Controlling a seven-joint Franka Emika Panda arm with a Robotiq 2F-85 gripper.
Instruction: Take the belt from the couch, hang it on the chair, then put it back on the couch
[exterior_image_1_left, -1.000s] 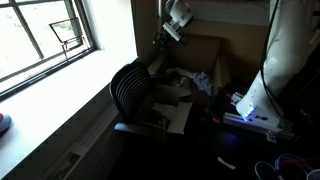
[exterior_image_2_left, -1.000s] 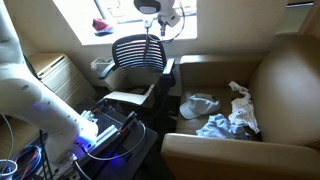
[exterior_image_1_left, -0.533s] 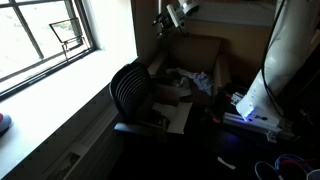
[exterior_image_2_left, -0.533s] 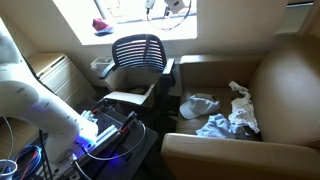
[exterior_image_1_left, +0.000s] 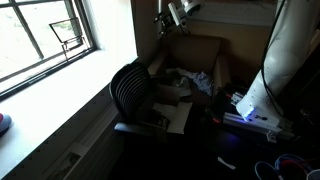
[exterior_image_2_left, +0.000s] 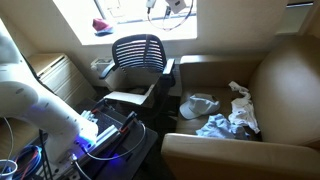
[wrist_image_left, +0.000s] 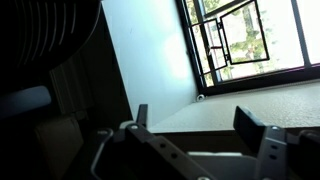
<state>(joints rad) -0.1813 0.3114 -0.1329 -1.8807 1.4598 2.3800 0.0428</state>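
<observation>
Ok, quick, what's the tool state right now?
Tool: open, with nothing visible in its gap in the wrist view.

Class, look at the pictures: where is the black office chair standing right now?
In both exterior views the chair stands just below the window, with its back to the sill and the couch right beside it.

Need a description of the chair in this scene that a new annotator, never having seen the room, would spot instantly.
Find the bright window. In front of its sill, next to the arm of the tan couch, stands the chair. It is a black office chair with a curved back of ribbed slats, unlike the smooth tan couch, which has crumpled clothes on it.
</observation>
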